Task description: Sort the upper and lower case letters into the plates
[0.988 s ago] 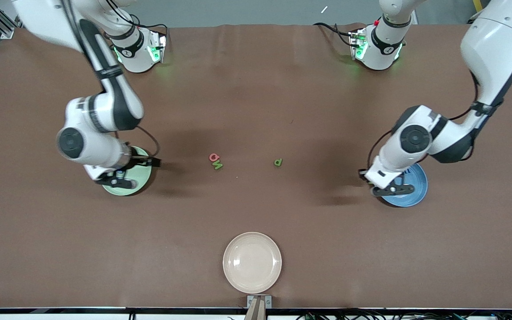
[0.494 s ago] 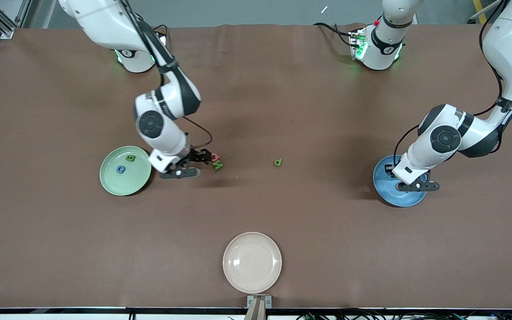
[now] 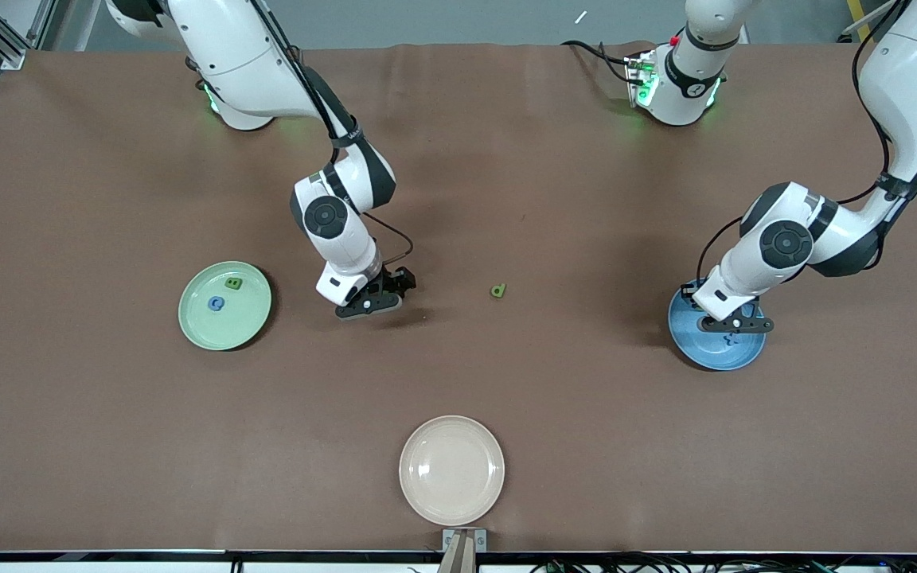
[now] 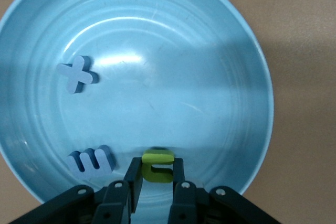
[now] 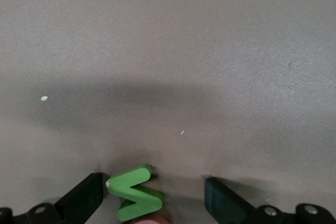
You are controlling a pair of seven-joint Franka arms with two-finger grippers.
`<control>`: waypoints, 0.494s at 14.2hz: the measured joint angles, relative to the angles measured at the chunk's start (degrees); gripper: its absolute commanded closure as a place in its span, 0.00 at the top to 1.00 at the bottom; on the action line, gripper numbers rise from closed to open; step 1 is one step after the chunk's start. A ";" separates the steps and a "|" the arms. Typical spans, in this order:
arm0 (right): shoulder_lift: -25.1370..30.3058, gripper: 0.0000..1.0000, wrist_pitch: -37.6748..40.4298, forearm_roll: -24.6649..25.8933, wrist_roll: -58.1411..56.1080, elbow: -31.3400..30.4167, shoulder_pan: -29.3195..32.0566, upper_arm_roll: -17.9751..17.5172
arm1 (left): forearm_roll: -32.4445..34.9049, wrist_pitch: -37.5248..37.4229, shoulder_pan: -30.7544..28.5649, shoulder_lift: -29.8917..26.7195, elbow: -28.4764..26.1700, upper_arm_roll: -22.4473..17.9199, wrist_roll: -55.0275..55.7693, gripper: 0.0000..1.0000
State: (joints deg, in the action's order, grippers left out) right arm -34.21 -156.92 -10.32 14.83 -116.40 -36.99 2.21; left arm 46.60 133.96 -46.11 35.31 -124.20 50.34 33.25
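Note:
My left gripper (image 3: pixel 733 324) hangs low over the blue plate (image 3: pixel 717 358) and is shut on a small green letter (image 4: pixel 157 164). On that plate (image 4: pixel 184 77) lie a blue cross-shaped letter (image 4: pixel 77 74) and a second blue letter (image 4: pixel 90 160). My right gripper (image 3: pixel 375 298) is down at the table's middle, open, one finger on each side of a green zigzag letter (image 5: pixel 135 192). A pinkish letter (image 5: pixel 149 220) lies against that green one. The mint green plate (image 3: pixel 204 326) holds a green letter (image 3: pixel 232 282) and a blue letter (image 3: pixel 216 303). Another green letter (image 3: pixel 498 290) lies alone on the table.
A cream-beige plate (image 3: pixel 451 469) with nothing in it sits near the table's front edge, nearer the front camera than the letters. The brown tabletop between the plates is bare but for the loose letters. Both arm bases stand along the table edge farthest from the front camera.
My right arm swung from over the mint green plate to the middle letters and came down around the green one. My left gripper shifted a little over the blue plate, still shut.

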 measured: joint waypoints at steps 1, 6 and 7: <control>0.00 0.87 0.22 0.00 -0.08 0.09 0.00 0.01 | 0.00 0.03 -0.02 0.00 0.00 0.00 0.00 0.68; 0.16 0.57 0.80 0.00 -0.85 0.83 -0.08 0.02 | 0.31 0.59 -0.28 -0.06 0.71 0.83 -0.65 0.99; 0.18 0.57 0.85 0.00 -0.89 1.09 -0.12 0.02 | 0.33 0.59 -0.38 -0.07 0.99 1.81 -0.68 0.99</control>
State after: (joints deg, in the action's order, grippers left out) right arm -34.03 -156.07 -10.32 13.94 -115.31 -37.10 2.23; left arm 46.93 134.55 -46.49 35.24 -123.21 52.15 32.57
